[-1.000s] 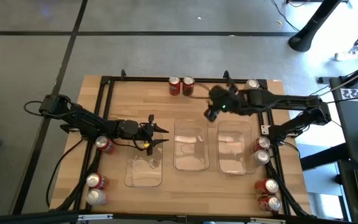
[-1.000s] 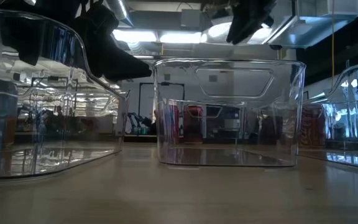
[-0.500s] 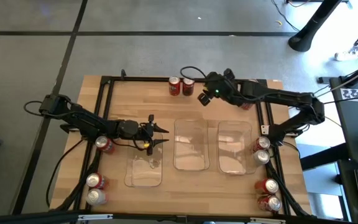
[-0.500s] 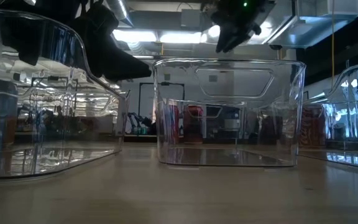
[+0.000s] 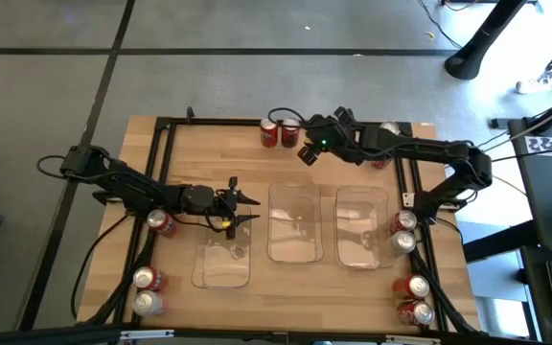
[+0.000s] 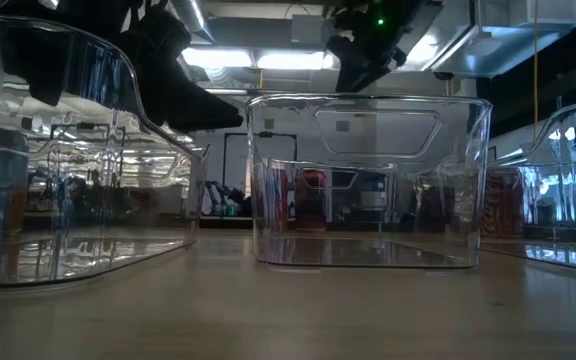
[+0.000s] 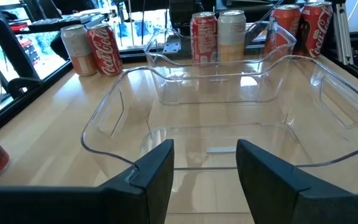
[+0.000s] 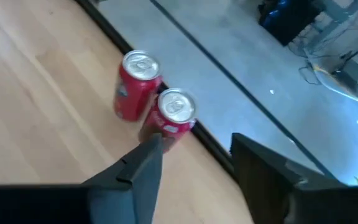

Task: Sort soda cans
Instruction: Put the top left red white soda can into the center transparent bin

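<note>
The wooden slatted tabletop [image 5: 209,153] carries three clear rectangular plastic trays in a row near its middle: the left tray [image 5: 223,264], the middle tray [image 5: 295,225] and the right tray [image 5: 362,230]. All three appear empty, so sorting is judged to be at an early stage.

**Soda cans.** The small cylindrical metal cans with silver tops stand in groups around the tabletop's edges:
- two red cans [image 5: 278,132] at the far edge, close together;
- one red can [image 5: 161,222] beside the left arm, and one red and one pale can at the near left corner;
- a pair [image 5: 402,232] along the right rail, and a red pair [image 5: 413,299] at the near right corner;
- one pale and one red can [image 5: 388,128] at the far right, partly hidden by the right arm.

**Right gripper** [image 5: 307,150]. It hangs just beside the two red far-edge cans. In the right wrist view, the fingers [image 8: 135,171] stand spread, with nothing between them, and the nearer can [image 8: 169,118] lies just ahead of the gap. This alignment suits a grasp on that can as the probable next step.

**Left gripper** [image 5: 241,211]. It waits above the far end of the left tray. Its fingers [image 7: 157,171] are parted and empty, pointing across the tray, clear of the right arm's working area.
</note>
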Action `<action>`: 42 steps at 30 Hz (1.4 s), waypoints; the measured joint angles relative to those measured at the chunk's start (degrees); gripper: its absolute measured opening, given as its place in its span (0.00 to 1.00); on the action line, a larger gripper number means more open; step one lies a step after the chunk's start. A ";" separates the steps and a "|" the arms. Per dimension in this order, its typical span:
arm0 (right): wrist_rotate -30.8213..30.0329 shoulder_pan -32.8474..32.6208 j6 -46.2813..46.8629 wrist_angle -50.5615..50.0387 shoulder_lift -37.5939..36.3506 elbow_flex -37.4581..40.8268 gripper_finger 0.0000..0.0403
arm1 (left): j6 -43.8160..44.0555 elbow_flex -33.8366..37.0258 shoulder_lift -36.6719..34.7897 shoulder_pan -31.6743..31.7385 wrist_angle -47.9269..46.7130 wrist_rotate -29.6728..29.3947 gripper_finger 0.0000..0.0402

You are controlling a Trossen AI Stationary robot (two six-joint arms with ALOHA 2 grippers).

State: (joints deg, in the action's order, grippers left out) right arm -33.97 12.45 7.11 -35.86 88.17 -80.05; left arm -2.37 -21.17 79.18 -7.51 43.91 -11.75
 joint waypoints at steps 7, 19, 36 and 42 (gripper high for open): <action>1.35 -0.02 -0.11 1.31 1.60 0.00 0.82 | 0.32 0.02 0.00 0.00 -0.01 0.00 0.41; 1.15 -0.09 -1.58 6.13 3.59 -0.02 0.86 | 0.44 0.02 0.00 0.00 -0.02 0.00 0.41; 18.39 10.44 0.54 13.17 9.04 -2.91 0.84 | 0.48 0.00 0.00 0.00 -0.15 -0.02 0.41; 27.91 17.85 3.37 12.44 16.63 -9.30 0.84 | 0.68 0.00 0.00 0.00 -0.51 -0.02 0.41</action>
State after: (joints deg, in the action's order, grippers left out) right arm -6.06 30.30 10.47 -23.42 104.80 -89.35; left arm -1.69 -21.17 79.18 -7.51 43.40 -11.77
